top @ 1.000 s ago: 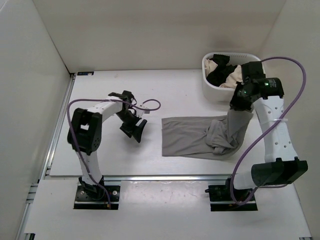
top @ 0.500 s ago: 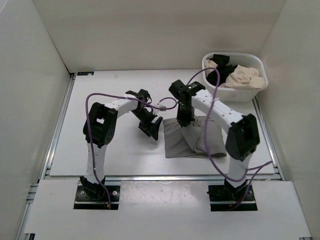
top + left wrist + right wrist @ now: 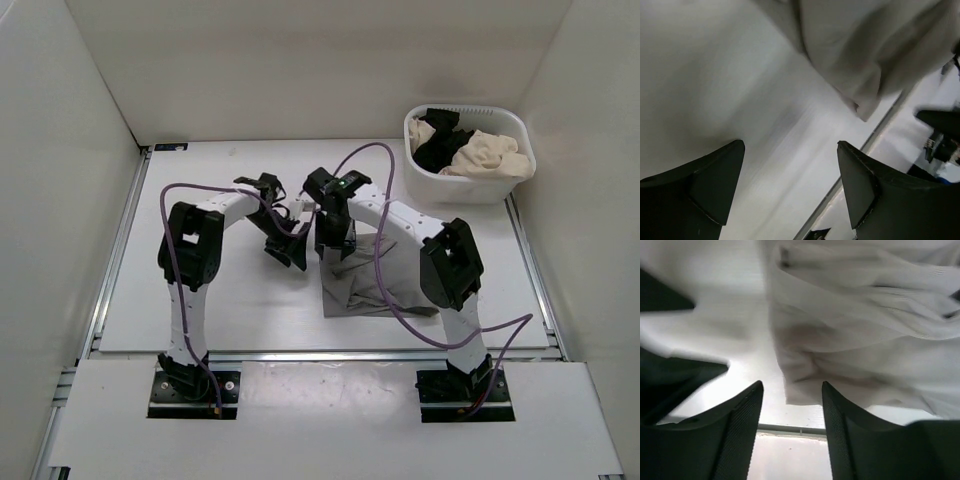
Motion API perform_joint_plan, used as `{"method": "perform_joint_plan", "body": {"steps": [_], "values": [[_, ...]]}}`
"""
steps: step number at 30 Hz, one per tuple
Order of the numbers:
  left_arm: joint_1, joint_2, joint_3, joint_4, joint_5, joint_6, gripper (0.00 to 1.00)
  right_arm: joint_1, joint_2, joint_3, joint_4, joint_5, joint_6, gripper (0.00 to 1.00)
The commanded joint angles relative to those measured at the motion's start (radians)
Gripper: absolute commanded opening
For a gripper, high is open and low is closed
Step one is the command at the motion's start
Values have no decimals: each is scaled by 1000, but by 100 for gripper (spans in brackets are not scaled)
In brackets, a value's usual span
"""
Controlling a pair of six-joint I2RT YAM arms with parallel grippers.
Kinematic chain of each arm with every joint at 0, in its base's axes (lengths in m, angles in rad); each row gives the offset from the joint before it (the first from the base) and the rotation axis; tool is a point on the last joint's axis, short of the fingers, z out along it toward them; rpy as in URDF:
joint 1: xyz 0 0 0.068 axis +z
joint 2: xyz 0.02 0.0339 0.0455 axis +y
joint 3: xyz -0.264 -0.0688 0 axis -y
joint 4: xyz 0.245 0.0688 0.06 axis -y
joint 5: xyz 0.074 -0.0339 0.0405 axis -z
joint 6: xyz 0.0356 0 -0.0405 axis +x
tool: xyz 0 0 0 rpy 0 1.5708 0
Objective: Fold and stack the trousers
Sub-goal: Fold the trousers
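Tabletop [image 3: 230, 300]: left tool [image 3: 790, 147], right tool [image 3: 791, 385] agape beside grey trousers [image 3: 350, 296].

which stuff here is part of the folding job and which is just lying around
In the job: grey trousers on the table; left claw and right claw, both open near their left edge.

Lying about: white basket at the far right corner, holding cream and black clothes that no claw touches.

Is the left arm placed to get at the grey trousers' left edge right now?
Probably yes: the left gripper sits beside the grey trousers, jaws open, only bare table between. The right gripper crowds the far corner.
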Motion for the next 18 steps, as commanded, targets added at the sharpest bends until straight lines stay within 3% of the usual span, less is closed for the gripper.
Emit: {"method": "perform_joint_plan", "body": {"steps": [1,4,8,9,13,18], "values": [[47,-24,-8,66,-165,81,87,84,-10,150,115,-87,-143,57],[67,-102,20,55,-217,112,87,141,-68,166,115,-56,-236,62],[38,-220,31,35,-270,199,87,134,-350,-69,204,33,-190,66],[5,-272,31,26,-280,222,87,114,-412,-213,234,91,-159,66],[-107,-337,21,26,-281,250,89,-109,-729,-570,309,87,-53,68],[-242,-298,43,29,-245,235,91,-392,-778,-700,356,-30,-156,76]]}}
